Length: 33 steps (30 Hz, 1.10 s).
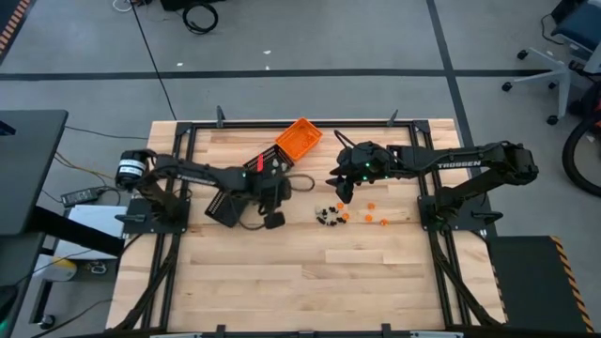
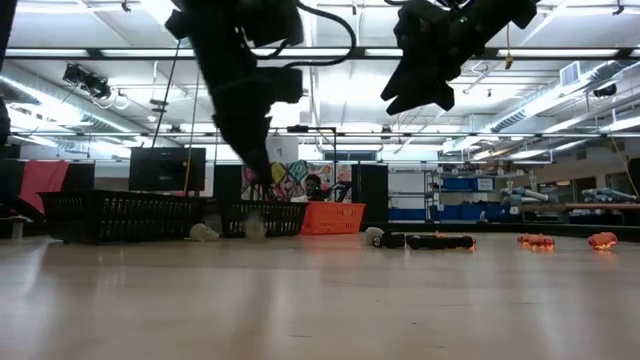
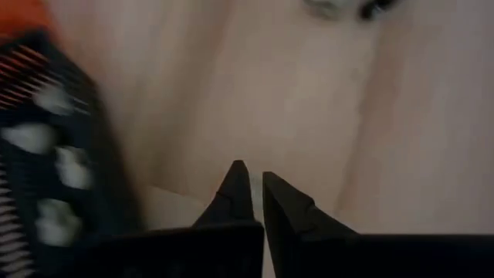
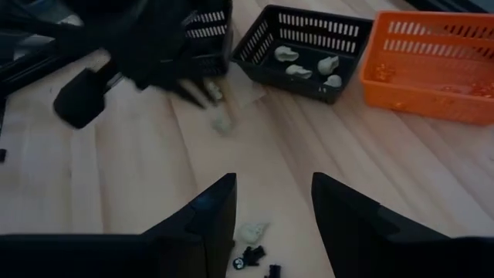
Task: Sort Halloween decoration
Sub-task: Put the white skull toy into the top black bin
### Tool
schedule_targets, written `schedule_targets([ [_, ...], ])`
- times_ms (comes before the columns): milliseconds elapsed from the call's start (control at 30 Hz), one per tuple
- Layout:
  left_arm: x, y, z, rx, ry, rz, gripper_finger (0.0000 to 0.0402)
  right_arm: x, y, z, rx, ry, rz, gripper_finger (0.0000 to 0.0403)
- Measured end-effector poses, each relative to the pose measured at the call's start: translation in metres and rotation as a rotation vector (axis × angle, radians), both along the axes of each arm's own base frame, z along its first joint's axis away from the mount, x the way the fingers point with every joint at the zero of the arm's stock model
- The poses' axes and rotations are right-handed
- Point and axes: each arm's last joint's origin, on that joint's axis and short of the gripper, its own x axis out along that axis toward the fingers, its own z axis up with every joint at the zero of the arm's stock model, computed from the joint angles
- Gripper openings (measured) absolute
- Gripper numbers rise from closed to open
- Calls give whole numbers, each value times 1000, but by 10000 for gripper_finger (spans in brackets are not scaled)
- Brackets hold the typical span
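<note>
Overhead, the right gripper [image 1: 344, 191] hung with fingers spread above the Halloween decoration [image 1: 349, 215], a scatter of black, orange and whitish trinkets right of the table's [image 1: 310, 282] centre. Left gripper [image 3: 256, 179], tips nearly pressed together and holding a small whitish trinket, sat beside a black tray [image 4: 302, 52] containing whitish pieces; orange tray [image 1: 298, 139] lay near the far edge

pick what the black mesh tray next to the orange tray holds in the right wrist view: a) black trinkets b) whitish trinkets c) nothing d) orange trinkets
b: the right wrist view shows several small whitish trinkets lying inside the black rectangular mesh tray, which sits beside the orange rectangular mesh tray.
</note>
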Motion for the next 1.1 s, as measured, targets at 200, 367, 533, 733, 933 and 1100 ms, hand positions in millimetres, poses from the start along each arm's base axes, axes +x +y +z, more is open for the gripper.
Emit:
schedule_targets([
  [200, 5, 33, 22, 67, -3, 1, 1, 0, 0, 0, 12, -2, 14, 173],
  [367, 2, 61, 27, 74, -8, 54, 0, 0, 1, 0, 28, -4, 11, 173],
  [533, 2, 71, 28, -18, -50, 33, 0, 0, 1, 0, 29, -4, 10, 173],
  [733, 11, 60, 27, 17, -78, -83, 12, 0, 0, 0, 22, -3, 9, 173],
  [933, 24, 53, 10, -9, -74, -209, 80, 0, 0, 0, 19, -3, 9, 173],
  [1100, 32, 52, -13, -66, -29, -272, 135, 0, 0, -1, 23, 4, 8, 173],
])
